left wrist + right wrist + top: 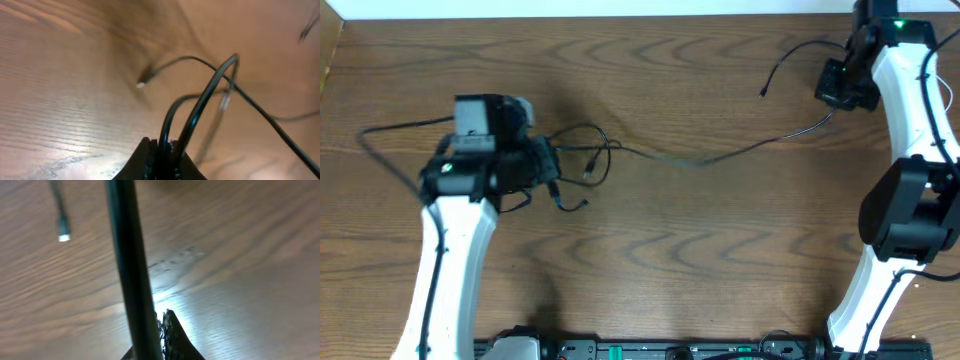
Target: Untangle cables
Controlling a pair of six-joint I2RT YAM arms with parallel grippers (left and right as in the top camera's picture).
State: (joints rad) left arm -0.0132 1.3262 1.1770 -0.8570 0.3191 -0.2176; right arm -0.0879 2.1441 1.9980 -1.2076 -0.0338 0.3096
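Here, a thin black cable (127, 255) loops over wood-grained table (670, 260).

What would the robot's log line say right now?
left gripper: slightly open around cable | right gripper: shut on cable | tangle: beside left gripper

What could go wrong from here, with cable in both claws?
1. The left claw is slightly open around a doubled black strand; pulling may tighten the loops rather than free them.
2. The cable span to the right claw looks nearly straight; more pull might slip it out.
3. A loose plug could snag a loop.
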